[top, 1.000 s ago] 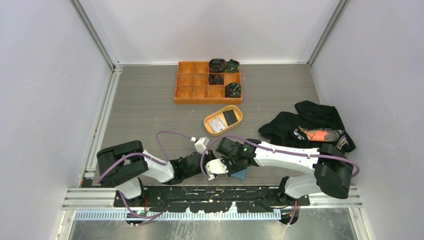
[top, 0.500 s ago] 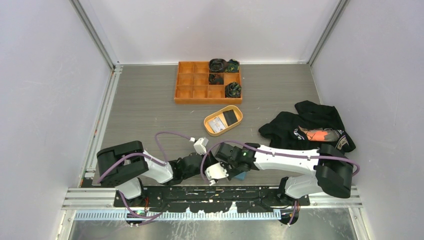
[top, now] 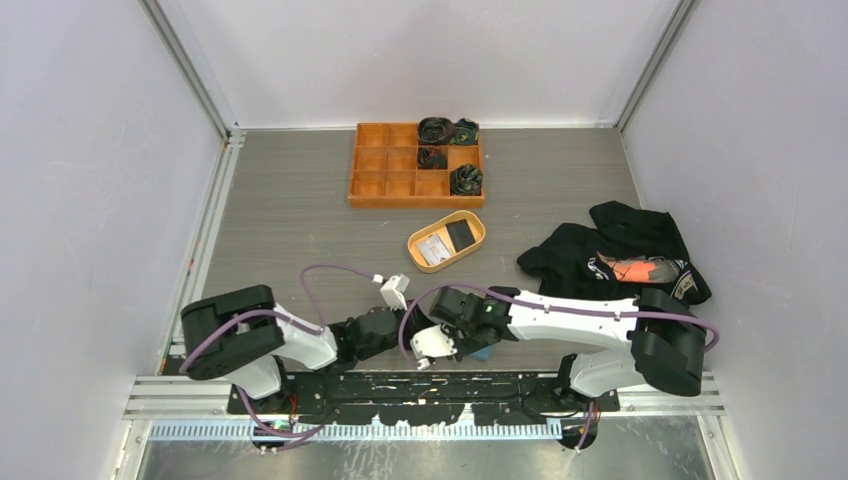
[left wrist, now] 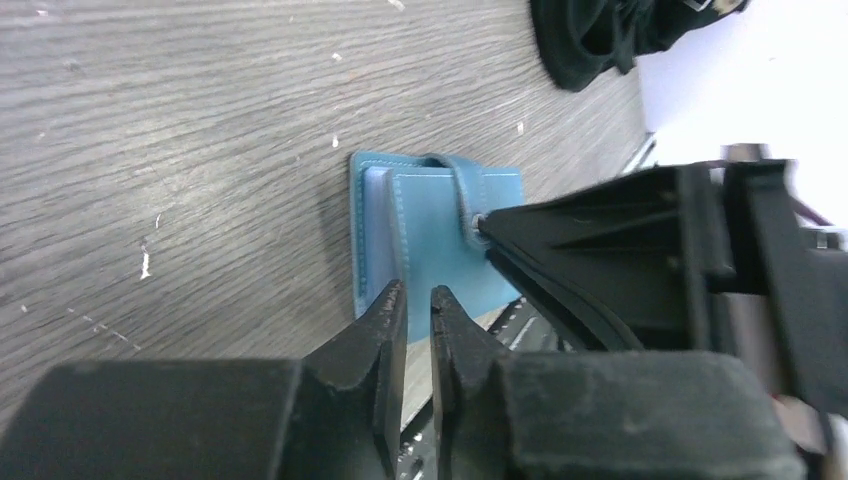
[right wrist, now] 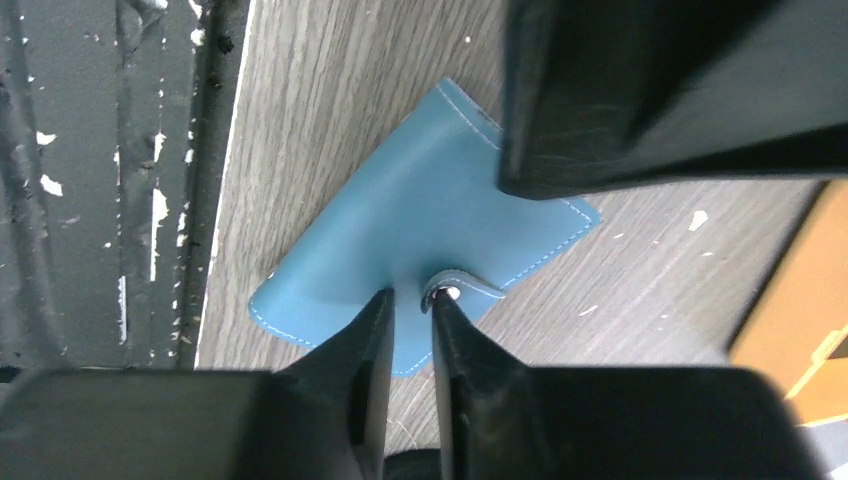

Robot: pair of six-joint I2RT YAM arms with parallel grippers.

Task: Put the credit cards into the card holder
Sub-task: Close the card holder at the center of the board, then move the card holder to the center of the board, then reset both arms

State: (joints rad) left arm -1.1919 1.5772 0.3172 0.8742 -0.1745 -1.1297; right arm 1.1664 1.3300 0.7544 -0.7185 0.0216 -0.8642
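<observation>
**A:** Our left end effector has its jaws a slit apart at the near edge of the small blue folding leather wallet. We can't tell if they pinch it.

**B:** Our right end effector is barely parted with nothing between, and the snap tab sits just beside its tip. We'd guess one steadies while the other unfastens.

**A:** The wallet lies folded by the bench's near edge. The black and white cards sit in the oval tan dish, side by side.

**B:** Both arms are crowding it!

The card holder lies at the counter's near edge. Behind it sits a dish with two credit cards in it; farther back stands a compartment tray. A heap of clothing lies to the right.
</observation>
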